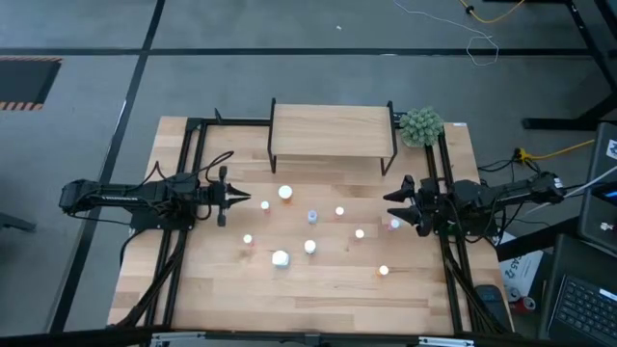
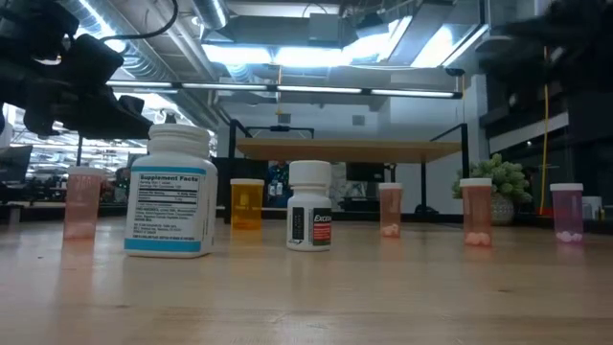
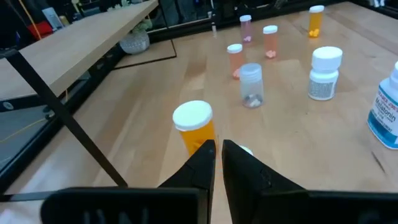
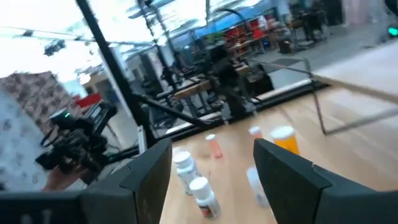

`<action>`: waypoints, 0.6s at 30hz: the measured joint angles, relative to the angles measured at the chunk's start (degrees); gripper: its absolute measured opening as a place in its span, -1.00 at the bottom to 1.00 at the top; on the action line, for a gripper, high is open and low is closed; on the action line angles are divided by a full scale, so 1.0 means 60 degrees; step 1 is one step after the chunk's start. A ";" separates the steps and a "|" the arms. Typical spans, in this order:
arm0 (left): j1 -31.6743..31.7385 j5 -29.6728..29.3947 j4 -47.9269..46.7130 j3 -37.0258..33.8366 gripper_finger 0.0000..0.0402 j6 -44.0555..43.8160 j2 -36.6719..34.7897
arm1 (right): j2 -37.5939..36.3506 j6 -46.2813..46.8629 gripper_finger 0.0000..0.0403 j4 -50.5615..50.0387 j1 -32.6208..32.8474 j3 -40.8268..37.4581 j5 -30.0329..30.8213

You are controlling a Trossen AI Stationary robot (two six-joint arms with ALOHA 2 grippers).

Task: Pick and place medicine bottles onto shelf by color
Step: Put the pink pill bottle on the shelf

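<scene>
- While its fingers were pinched together on nothing, the left tool [image 3: 217, 155] pointed straight at the upright orange bottle [image 3: 194, 126], just ahead of its tips.
- The right tool [image 1: 397, 198], spread wide, probably sat farther from it.
- The shelf [image 1: 331, 130] stood beyond, at the worktop's [image 1: 318, 289] far edge.

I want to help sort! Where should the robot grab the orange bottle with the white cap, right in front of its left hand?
Probably around the orange bottle's round body, just under the white cap. It stands upright, so the left hand could come in level from its own side, fingers opened wider first.
</scene>
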 joint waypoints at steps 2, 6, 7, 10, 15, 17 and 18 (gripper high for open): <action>0.0001 0.0002 0.0000 -0.0002 -0.87 -0.0394 -0.0002 | 0.0697 0.0000 0.14 -0.0321 0.0000 0.0771 -0.0166; -0.0002 0.0004 0.0000 -0.0002 -0.87 -0.1175 -0.0002 | 0.2424 0.0012 0.14 -0.2504 0.0000 0.2849 -0.0285; -0.0002 0.0004 0.0000 0.0000 -0.87 -0.1308 0.0000 | 0.2916 0.0086 0.14 -0.3370 0.0000 0.3502 -0.0288; 0.0000 0.0004 -0.0015 0.0000 -0.87 -0.1508 -0.0002 | 0.4362 0.0928 0.14 -0.6520 0.0000 0.5424 -0.0327; -0.0002 0.0004 -0.0022 0.0001 -0.87 -0.1515 -0.0002 | 0.6317 0.3103 0.14 -1.2445 0.0000 0.7942 -0.0540; -0.0002 0.0004 -0.0022 -0.0002 -0.87 -0.1515 -0.0001 | 0.6832 0.4081 0.14 -1.3972 0.0012 0.8362 -0.0452; -0.0002 0.0004 -0.0019 -0.0002 -0.87 -0.1519 -0.0002 | 0.6999 0.4504 0.14 -1.4404 0.0046 0.8434 -0.0325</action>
